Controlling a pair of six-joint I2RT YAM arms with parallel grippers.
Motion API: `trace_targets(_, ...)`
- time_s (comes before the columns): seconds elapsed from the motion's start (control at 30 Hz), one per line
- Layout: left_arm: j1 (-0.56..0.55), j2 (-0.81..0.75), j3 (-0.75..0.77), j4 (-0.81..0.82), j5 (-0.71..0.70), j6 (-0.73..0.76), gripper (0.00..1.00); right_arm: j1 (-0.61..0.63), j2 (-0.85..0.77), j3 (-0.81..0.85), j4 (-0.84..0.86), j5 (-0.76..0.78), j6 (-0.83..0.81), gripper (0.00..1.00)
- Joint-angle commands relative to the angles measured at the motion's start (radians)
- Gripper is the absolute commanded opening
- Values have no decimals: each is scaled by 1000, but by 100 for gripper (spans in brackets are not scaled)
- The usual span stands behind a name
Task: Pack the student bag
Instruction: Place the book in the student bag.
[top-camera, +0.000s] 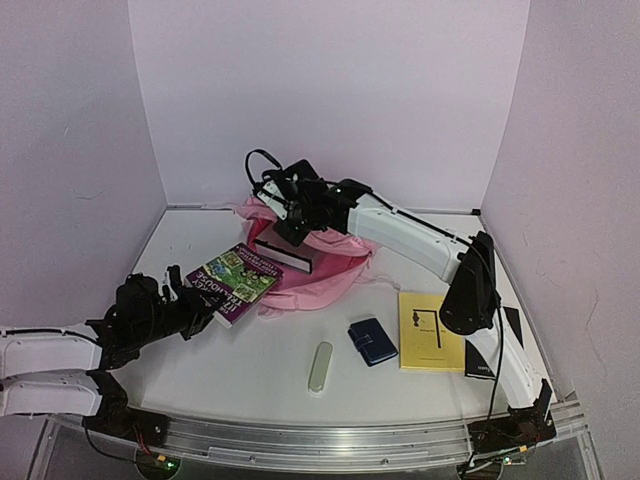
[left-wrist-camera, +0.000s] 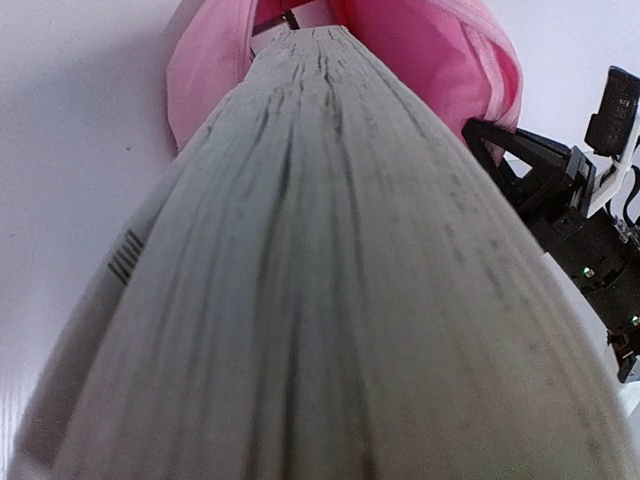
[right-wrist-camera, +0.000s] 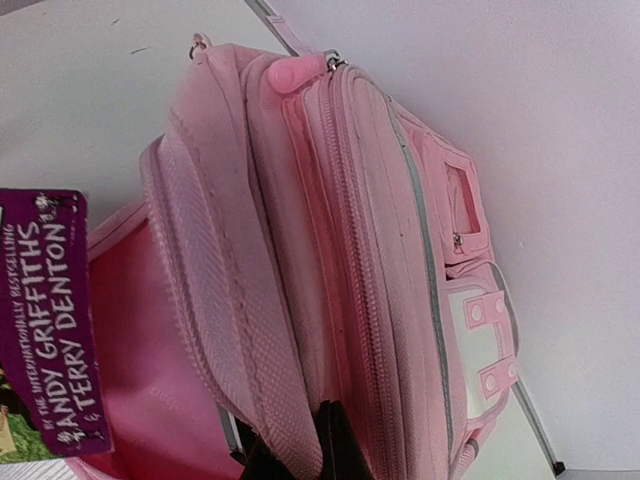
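I work in a bare robot-lab test cell: plain pale lilac panel walls (top-camera: 330, 90) box in my flat white tabletop (top-camera: 250, 365), with a grooved aluminium mounting rail (top-camera: 330, 437) along its near edge.

white table (top-camera: 250, 350) | far middle: pink backpack (top-camera: 312, 285) | near middle: pale slim case (top-camera: 320, 367), blue wallet (top-camera: 372, 341) beside it | right edge: yellow book (top-camera: 430, 331) overlapping black book (top-camera: 510, 330)
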Motion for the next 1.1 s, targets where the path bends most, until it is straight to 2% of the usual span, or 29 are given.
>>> trace_targets(0.0,2,137,131,378,75,17,0,5,-140,57,97,-44,53,0)
trace_targets(0.27,2,396,280,539,114,-6,0,8,-167,56,73,-115,99,0)
trace_targets(0.43,2,551,417,434,49,-25,0,22,-179,55,62,-148,107,0)
trace_targets(0.73,-1,903,652,540,70,-93,0,31,-184,55,52,-169,129,0)
trace_targets(0.83,-7,961,706,505,49,-98,0,30,-183,54,50,-169,130,0)
trace_targets(0.87,-7,972,713,505,41,-102,2,31,-183,54,50,-169,130,0)
trace_targets(1.0,-9,963,701,469,2,-119,31,31,-183,48,48,-166,127,0)
trace_targets(1.07,-16,931,690,420,-16,-115,38,30,-185,44,48,-165,125,0)
